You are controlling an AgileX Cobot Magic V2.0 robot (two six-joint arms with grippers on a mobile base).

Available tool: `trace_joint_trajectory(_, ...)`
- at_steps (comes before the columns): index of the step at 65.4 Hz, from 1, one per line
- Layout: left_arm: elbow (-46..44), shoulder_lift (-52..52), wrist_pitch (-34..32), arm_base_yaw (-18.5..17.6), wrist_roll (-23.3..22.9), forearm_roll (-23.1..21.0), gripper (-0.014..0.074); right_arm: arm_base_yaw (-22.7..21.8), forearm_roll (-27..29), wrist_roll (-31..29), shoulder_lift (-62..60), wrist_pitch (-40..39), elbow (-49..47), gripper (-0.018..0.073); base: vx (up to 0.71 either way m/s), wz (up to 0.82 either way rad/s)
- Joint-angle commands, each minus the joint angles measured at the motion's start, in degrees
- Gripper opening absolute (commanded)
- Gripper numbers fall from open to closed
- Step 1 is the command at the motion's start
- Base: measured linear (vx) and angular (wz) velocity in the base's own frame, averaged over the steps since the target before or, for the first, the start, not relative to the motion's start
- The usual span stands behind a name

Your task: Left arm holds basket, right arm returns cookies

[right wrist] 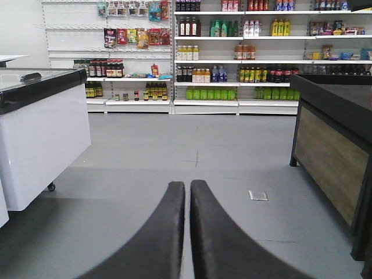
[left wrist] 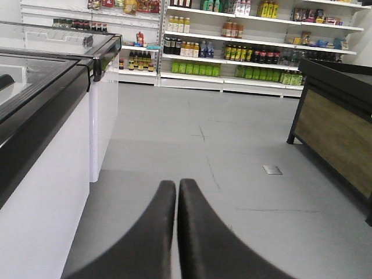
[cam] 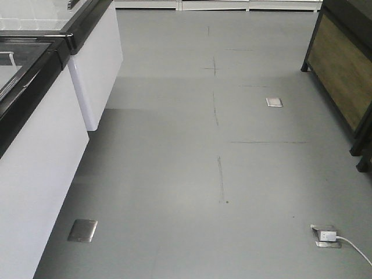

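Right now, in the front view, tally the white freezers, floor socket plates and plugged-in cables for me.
White freezers: 2
Floor socket plates: 3
Plugged-in cables: 1
Total: 6

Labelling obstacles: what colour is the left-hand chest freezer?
The freezer is white with a black top rim; clearest in right wrist view.

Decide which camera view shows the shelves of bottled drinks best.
The right wrist view: the drinks shelves stand nearly face-on, with several tiers of bottles visible. The left wrist view shows them at an angle and farther off. The front-facing view looks down at the floor; no bottles appear.
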Motion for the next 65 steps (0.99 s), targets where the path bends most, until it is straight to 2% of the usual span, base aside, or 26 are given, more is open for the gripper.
trace_joint_trajectory(1,-1.74,-0.96,-4.59,-0.36,-0.01,-0.05,-0.0006,-0.46,-0.31,-0.36,-0.75,-4.36,0.96,-0.0006,0.0,0.0)
trace_joint_trajectory(44,-1.86,-0.96,-4.54,-0.36,-0.01,-0.05,-0.0006,-0.46,-0.31,-0.36,-0.75,-4.36,0.96,-0.0006,0.0,0.0)
trace_joint_trajectory(59,-5.76,-0.83,-10.31,-0.36,-0.01,-0.05,-0.0006,-0.46,-0.31,-0.36,-0.75,-4.36,0.96,-0.0006,0.0,0.0)
trace_joint_trajectory(65,-9.57,0.62,-9.92,-0.36,0.05,-0.05,-0.0006,-0.46,-0.31,-0.36,-0.75,-4.36,0.96,-0.0006,0.0,0.0)
